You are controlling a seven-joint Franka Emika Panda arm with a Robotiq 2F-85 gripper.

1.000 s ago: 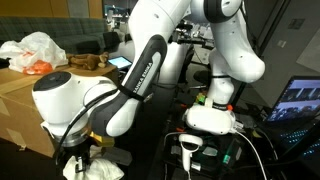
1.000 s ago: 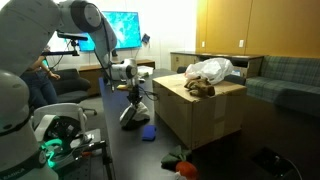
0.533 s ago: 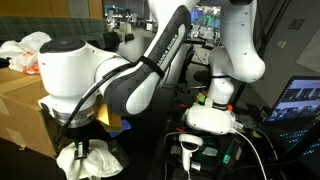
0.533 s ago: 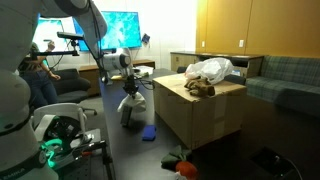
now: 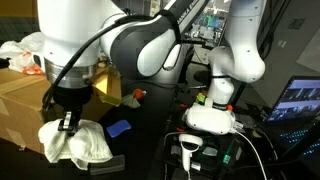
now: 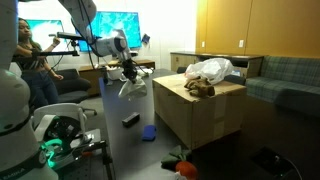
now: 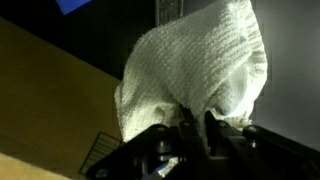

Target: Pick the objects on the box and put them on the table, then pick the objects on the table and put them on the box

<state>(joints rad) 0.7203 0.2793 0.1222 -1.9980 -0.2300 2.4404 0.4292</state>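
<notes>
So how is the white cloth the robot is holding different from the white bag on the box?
The cloth hangs in the air, pinched by the end effector; the bag rests on the box. The cloth looks soft and fuzzy; the bag looks thin and crinkly. Both are white and crumpled.

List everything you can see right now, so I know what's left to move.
cardboard box: one, brown, mid-room
plastic bag: one, white, on the box
brown object: one, brown, on the box beside the bag; too small to identify
blue object: one, blue, on the tabletop beside the box
white towel: one, white, hanging beside the box
gripper: one, black, shut on the white towel
</notes>
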